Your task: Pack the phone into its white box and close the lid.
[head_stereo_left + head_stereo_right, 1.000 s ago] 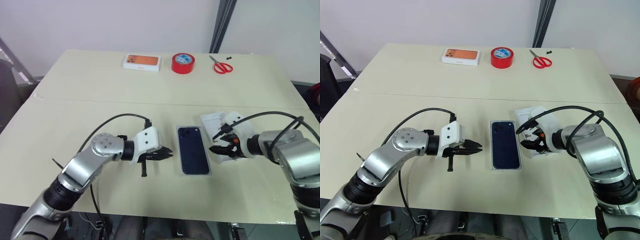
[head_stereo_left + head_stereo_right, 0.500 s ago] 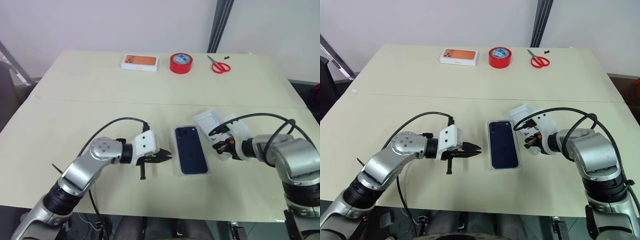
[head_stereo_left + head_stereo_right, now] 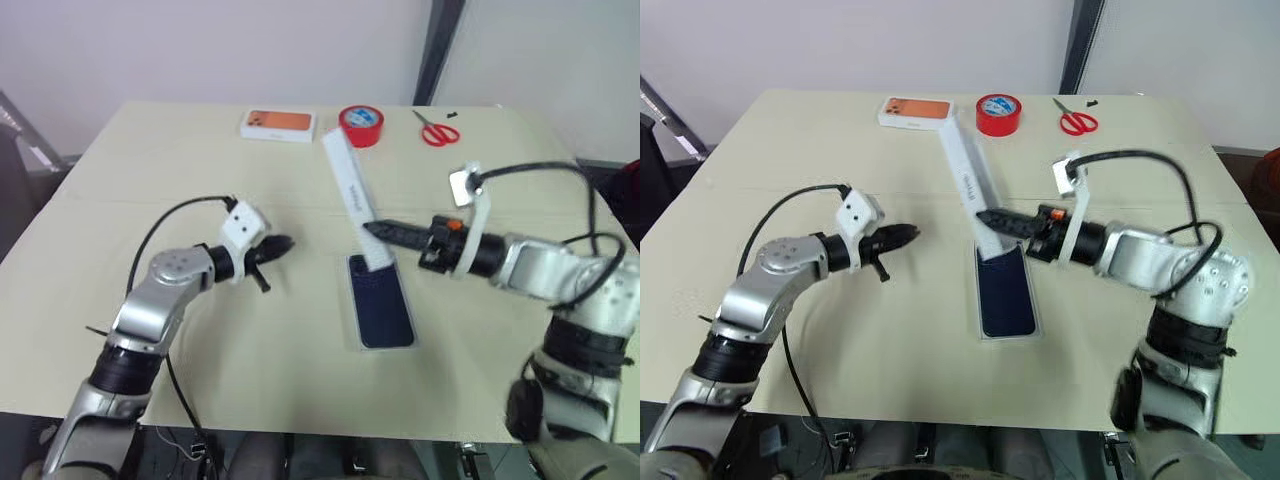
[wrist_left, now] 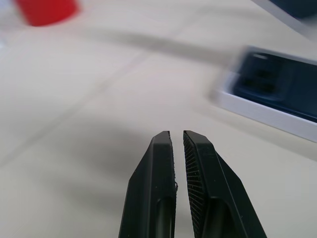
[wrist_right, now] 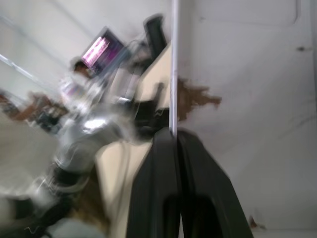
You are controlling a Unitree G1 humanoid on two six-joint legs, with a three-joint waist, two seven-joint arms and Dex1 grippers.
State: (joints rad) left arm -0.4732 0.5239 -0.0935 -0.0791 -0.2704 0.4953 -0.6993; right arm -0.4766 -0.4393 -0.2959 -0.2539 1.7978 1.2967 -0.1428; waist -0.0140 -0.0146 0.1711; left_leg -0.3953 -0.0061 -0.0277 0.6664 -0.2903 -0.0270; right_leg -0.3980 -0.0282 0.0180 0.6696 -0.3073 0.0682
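Lid (image 3: 349,183) seen edge-on, tilted, low end over phone (image 3: 381,308) top, hiding camera corner. Right gripper (image 3: 372,229) pinching lid edge. Phone in white box (image 3: 357,338) mid-surface (image 3: 200,330), long axis front-to-back. Left gripper (image 3: 281,243) pressed together, empty. Pale wall (image 3: 200,45) behind.

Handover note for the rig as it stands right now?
Left gripper: shut, empty, over the table to the left of the white box.
Right gripper: shut on the lid, held tilted up on edge, its lower end by the far end of the box.
Done: phone lies flat in the box.
Left: level the lid over the box, press it down, release.
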